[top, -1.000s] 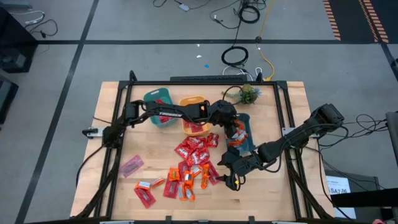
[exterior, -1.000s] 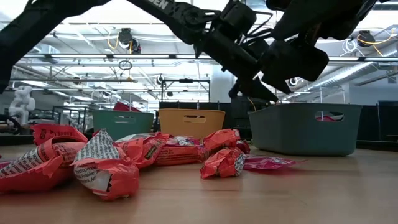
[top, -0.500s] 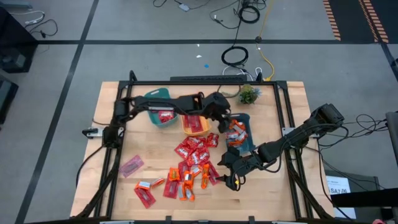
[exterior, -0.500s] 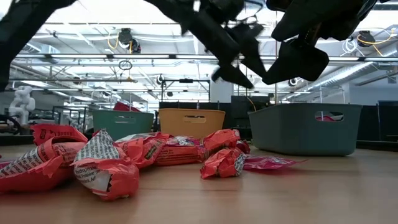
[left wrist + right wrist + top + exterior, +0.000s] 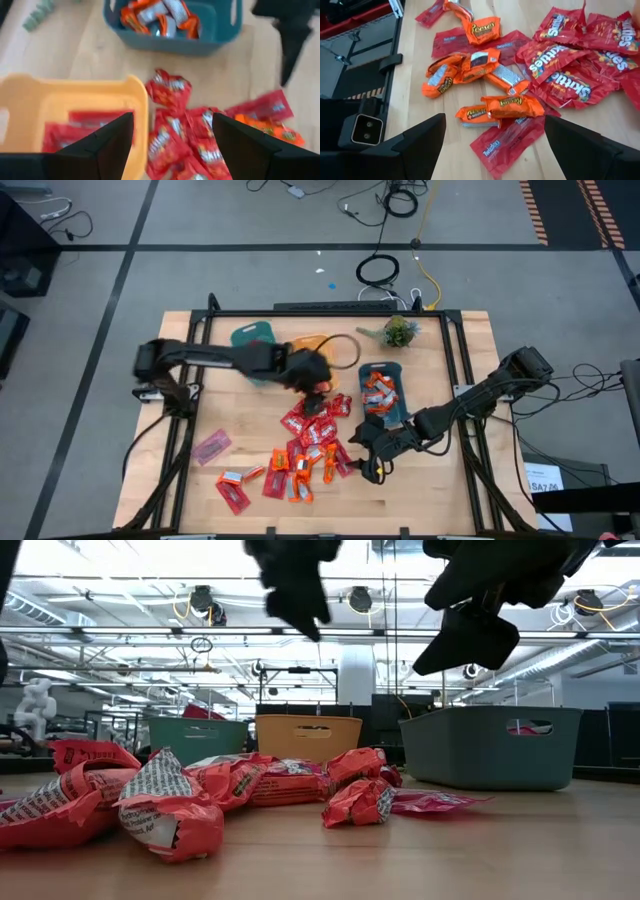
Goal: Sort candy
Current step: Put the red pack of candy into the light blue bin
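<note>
Above, we see the left gripper point(image 5: 172, 145) over the orange bin point(image 5: 60, 100) with jaws parted and empty, the right gripper point(image 5: 492, 140) likewise wide, empty, above the candy point(image 5: 305, 445) scattered on the counter point(image 5: 440, 490).

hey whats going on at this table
Two robot arms are sorting wrapped candy into bins. The left end effector is open and empty, hanging near the orange bin, which holds red packets. The teal bin has orange candies in it. The right end effector hovers open over the loose pile of candy on the wooden table, holding nothing. Plenty of red and orange packets are not yet sorted.
</note>
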Robot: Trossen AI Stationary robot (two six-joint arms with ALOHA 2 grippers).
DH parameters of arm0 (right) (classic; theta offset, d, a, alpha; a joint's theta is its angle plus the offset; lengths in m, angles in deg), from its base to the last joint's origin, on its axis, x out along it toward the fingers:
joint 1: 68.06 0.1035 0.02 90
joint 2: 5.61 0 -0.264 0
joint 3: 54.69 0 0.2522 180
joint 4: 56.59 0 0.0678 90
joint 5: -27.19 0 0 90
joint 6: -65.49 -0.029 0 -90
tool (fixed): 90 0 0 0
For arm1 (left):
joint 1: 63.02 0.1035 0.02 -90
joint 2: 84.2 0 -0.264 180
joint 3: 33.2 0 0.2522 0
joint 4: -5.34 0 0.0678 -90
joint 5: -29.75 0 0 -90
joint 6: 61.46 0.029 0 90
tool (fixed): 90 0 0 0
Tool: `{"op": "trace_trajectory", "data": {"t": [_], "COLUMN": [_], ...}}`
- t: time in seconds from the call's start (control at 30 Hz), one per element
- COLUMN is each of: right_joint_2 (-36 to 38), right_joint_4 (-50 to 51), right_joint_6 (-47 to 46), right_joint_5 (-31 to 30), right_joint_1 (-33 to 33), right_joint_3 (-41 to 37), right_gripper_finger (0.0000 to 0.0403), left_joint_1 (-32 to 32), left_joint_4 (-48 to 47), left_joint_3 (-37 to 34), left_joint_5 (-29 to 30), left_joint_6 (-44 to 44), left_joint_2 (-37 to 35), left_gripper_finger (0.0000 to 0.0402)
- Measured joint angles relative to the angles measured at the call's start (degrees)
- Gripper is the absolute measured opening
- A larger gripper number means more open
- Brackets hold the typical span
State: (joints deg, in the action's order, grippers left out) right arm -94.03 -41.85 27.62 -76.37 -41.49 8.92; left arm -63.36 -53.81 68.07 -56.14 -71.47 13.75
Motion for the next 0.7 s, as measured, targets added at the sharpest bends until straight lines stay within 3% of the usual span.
{"op": "trace_trajectory", "data": {"t": [0.2, 0.33, 0.57, 0.7], "right_joint_2": [0.0, 0.0, 0.0, 0.0], "right_joint_4": [-1.1, -3.0, -8.6, -13.2], "right_joint_6": [1.0, 3.9, 4.2, 4.1], "right_joint_5": [-0.3, -0.3, -0.2, 0.0], "right_joint_1": [-0.5, -0.9, -1.1, -1.1], "right_joint_3": [0.0, 0.0, 0.0, 0.0], "right_gripper_finger": [0.0332, 0.0332, 0.0332, 0.0332], "left_joint_1": [-6.6, -12.3, -24.8, -30.5], "left_joint_4": [6.7, 6.8, 7.4, 7.5], "left_joint_3": [-18.6, -28.6, -42.2, -48.1], "left_joint_5": [3.4, 9.7, 19.4, 21.5], "left_joint_6": [-9.8, -19.5, -33.4, -39.0], "left_joint_2": [-13.8, -22.8, -34.9, -38.1], "left_gripper_finger": [0.0281, 0.0281, 0.0281, 0.0281]}}
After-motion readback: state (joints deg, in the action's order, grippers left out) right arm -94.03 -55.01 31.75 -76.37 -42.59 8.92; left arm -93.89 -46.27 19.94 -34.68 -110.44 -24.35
